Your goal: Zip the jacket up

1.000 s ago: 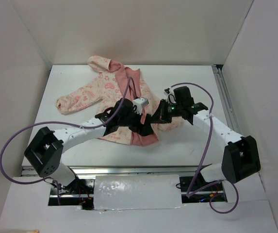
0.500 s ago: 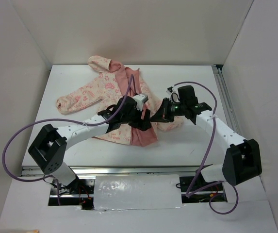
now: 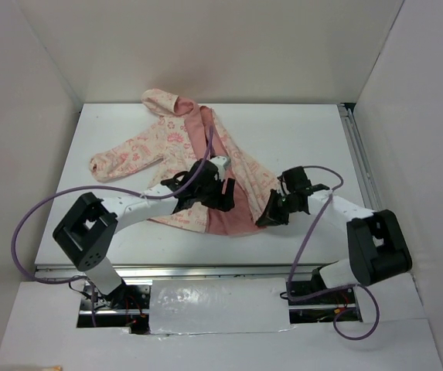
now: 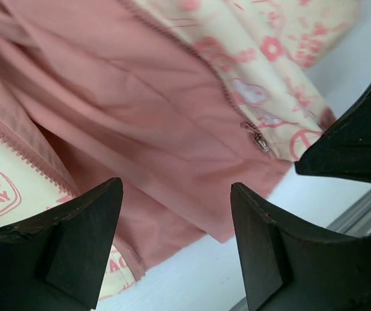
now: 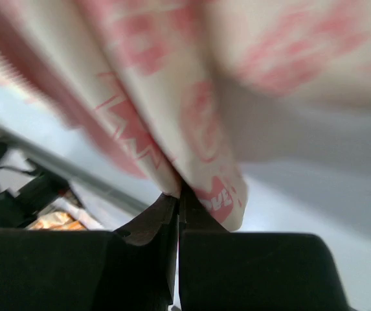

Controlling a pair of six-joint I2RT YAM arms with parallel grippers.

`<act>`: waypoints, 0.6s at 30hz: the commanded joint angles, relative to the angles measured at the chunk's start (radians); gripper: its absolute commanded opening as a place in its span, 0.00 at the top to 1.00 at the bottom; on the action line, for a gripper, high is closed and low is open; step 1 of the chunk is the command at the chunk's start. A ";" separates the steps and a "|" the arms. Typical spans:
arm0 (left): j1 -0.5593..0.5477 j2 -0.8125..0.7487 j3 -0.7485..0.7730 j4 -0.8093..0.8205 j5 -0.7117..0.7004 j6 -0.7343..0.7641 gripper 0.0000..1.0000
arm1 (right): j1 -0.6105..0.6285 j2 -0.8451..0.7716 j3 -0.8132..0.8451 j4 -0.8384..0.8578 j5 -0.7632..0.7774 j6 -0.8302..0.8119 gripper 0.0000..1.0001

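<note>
The jacket (image 3: 171,139) lies open on the white table, hood at the back, one sleeve stretched left, salmon lining up in the middle. My left gripper (image 3: 225,199) hovers open over the lining near the bottom hem. In the left wrist view (image 4: 175,194) its jaws stand wide apart with nothing between them, and the metal zipper slider (image 4: 258,140) sits at the right panel's edge. My right gripper (image 3: 270,216) is shut on the jacket's right bottom corner. In the right wrist view (image 5: 179,194) printed fabric (image 5: 191,110) is pinched between the closed jaws.
White walls close in the table (image 3: 306,131) on the left, back and right. A metal rail (image 3: 206,272) runs along the near edge and another rail (image 3: 358,154) along the right side. Purple cables loop off both arms.
My right gripper has moved toward the near right, pulling the jacket's right front panel down toward the near edge. My left gripper has shifted slightly and now sits over the lining.
</note>
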 commanded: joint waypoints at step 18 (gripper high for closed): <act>-0.001 -0.032 -0.086 0.016 0.002 -0.061 0.19 | 0.128 -0.119 -0.007 -0.178 0.438 -0.078 0.49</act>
